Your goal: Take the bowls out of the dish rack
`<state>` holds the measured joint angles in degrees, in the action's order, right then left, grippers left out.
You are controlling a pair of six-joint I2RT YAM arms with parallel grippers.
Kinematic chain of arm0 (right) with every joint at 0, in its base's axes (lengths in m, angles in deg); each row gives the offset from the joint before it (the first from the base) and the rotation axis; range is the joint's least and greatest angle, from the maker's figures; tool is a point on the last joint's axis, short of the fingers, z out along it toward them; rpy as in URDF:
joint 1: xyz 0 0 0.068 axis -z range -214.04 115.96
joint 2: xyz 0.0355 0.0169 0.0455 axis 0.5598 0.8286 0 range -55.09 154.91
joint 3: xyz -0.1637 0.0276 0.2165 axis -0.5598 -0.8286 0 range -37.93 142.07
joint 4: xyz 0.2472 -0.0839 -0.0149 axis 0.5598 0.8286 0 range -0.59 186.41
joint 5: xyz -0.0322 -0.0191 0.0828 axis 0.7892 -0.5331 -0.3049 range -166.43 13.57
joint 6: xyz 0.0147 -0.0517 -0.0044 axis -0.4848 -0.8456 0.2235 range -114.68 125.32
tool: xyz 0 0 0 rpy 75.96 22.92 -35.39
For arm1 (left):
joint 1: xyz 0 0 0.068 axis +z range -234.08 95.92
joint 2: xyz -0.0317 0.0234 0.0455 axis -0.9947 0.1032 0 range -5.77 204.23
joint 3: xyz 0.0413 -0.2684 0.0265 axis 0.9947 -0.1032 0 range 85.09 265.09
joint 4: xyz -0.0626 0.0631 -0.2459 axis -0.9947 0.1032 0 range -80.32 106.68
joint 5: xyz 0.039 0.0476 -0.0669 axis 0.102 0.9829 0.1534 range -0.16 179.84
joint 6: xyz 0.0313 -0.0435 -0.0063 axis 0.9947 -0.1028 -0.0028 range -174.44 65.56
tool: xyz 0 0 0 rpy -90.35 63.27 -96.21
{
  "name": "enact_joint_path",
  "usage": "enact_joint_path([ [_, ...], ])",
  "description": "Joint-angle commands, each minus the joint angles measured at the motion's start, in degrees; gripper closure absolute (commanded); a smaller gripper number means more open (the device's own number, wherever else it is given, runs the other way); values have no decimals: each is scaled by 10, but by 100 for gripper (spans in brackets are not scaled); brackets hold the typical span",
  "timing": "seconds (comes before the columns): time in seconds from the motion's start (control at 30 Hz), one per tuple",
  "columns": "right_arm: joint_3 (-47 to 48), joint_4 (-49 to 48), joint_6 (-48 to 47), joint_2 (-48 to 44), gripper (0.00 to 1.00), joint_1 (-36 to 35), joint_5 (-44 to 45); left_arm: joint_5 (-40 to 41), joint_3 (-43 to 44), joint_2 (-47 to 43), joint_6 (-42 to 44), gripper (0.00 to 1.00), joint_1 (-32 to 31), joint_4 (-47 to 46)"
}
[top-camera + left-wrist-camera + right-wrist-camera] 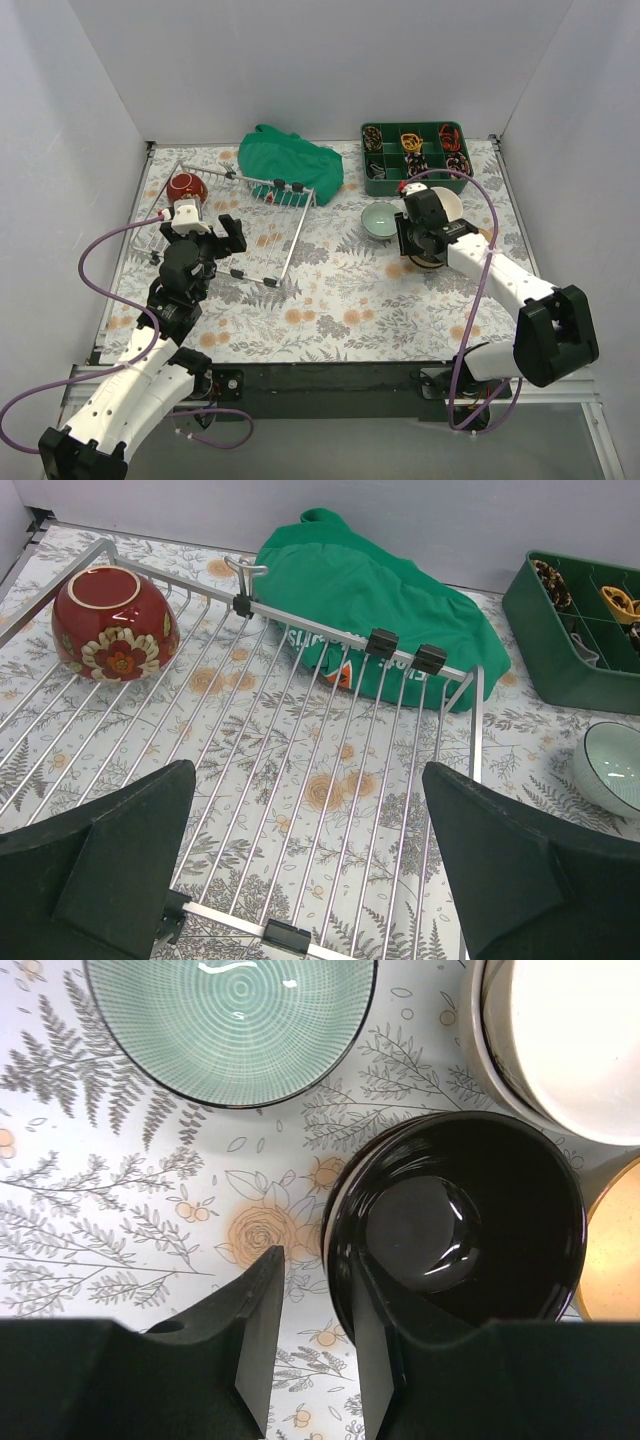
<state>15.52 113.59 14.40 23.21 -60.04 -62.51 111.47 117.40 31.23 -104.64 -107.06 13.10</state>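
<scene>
The silver wire dish rack [262, 190] lies at the left, and a red bowl with floral marks [187, 186] sits in its far left corner. My left gripper [228, 250] hovers open and empty over the rack's wires [330, 625], near their front middle [308, 770]; the red bowl [115, 625] is far left of it. My right gripper [320, 1257] is slightly open astride the near rim of the dark brown-black bowl [470, 1220], one finger inside and one outside with a gap. A pale green bowl [230, 1020], a beige bowl [570, 1040] and a tan bowl [615, 1250] stand around it.
A crumpled green cloth [290, 160] lies behind the rack. The green compartment tray [415, 155] of small items stands at the back right. The unloaded bowls cluster near my right gripper [420, 245], with the pale green bowl [380, 220] to their left.
</scene>
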Motion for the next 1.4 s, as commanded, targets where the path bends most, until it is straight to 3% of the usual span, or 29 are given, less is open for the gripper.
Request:
enact_joint_path([
  [0.0,-16,-19,16,-39,60,1,-27,5,-2,-9,7,2,2,-6],
  [0.6,-40,-44,16,-87,60,1,-56,16,8,41,17,2,3,-4],
  [0.97,-72,-77,-7,-195,36,1,-127,160,150,262,90,2,7,52],
  [1.13,-104,-113,-8,-235,23,1,-176,186,205,360,123,2,53,48],
  [1.37,-130,-138,-16,-262,19,0,-209,216,263,496,233,2,114,-29],
])
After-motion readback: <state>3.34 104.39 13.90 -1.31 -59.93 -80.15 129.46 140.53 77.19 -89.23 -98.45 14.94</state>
